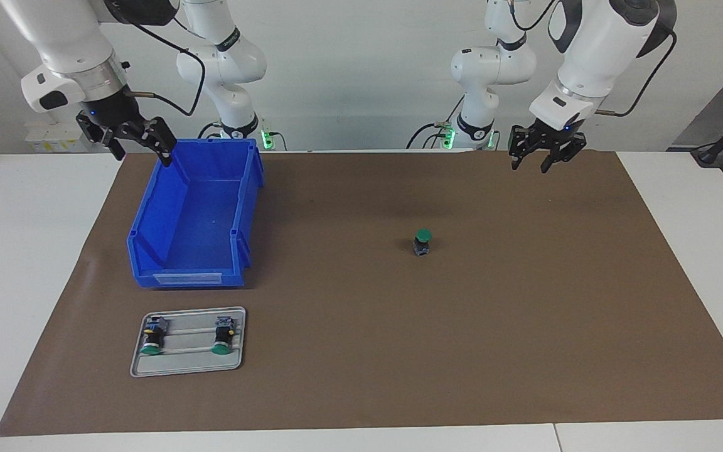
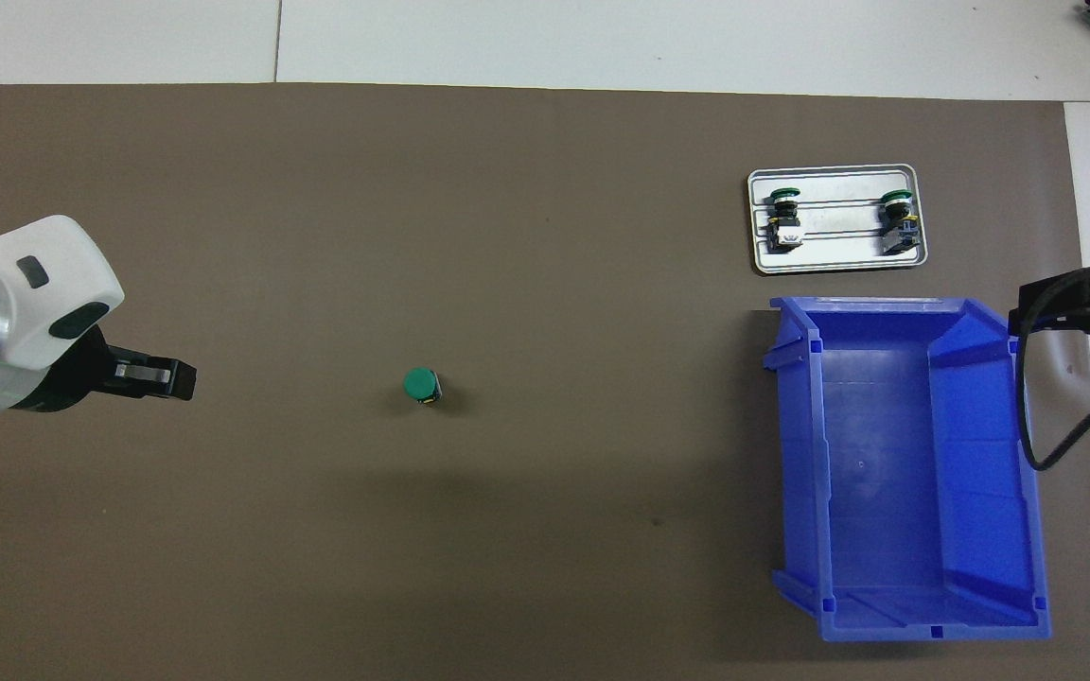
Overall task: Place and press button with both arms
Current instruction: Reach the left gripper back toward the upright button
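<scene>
1. The white table (image 1: 35,263) carries a brown mat (image 1: 462,351) over most of its top. The clock directions below are read from the overhead view, with the mat's centre as the dial's middle.
2. The left arm (image 1: 594,56) and the right arm (image 1: 66,50) are both raised, one over each end of the mat.
3. A blue storage bin (image 2: 905,473) sits open and upright at about 4 o'clock, toward the right arm's end of the table; nothing shows inside it.
4. A grey metal tray (image 2: 834,265) lies at about 2 o'clock, just beside the bin and farther from the robots than it. Two spare green push-buttons (image 2: 784,216) lie on their sides in it, well apart from one another.
5. The right gripper (image 1: 139,141) hangs over the bin's end nearest the tray, at about 3 o'clock, its fingers spread and holding nothing.
6. The left gripper (image 1: 546,154) hangs over bare mat at about 9 o'clock. It holds nothing, and its fingertips stand apart, though I cannot tell how wide.
7. The button (image 2: 422,385) stands upright on the mat at about 9 o'clock, close to the dial's middle, green cap up. It lies between the left gripper and the bin, well apart from both, and nothing touches it.
</scene>
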`<state>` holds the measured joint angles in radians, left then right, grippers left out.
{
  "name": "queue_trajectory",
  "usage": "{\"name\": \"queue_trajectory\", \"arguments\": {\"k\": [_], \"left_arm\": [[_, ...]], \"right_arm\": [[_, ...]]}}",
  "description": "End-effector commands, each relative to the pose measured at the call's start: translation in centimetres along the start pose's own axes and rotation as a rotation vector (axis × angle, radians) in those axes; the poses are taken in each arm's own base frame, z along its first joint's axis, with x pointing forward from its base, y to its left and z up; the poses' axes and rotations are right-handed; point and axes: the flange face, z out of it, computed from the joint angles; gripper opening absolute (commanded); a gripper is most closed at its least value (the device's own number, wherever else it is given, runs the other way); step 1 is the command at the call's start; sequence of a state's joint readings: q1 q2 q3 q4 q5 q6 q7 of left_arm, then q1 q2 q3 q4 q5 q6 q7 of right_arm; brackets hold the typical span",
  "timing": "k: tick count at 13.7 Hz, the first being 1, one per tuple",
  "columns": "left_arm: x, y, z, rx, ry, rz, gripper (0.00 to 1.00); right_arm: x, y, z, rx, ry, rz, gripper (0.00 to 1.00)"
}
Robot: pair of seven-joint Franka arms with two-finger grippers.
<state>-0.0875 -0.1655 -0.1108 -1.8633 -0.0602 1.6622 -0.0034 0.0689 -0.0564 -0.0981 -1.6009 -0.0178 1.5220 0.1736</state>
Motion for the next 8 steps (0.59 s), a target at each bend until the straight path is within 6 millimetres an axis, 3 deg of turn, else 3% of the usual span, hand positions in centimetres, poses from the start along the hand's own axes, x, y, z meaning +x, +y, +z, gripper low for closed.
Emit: {"name": "queue_trajectory", "arguments": {"k": [1, 8], "left_arm": [[1.0, 2.8, 1.3, 0.015, 0.008, -0.019, 0.0], [4.2, 9.9, 6.5, -0.002, 0.05, -0.061, 0.0]], "right_arm": [[-0.7, 0.0, 0.0, 0.0, -0.004, 0.006, 1.0], [-0.8, 0.0, 0.0, 0.0, -0.004, 0.006, 1.0]]}}
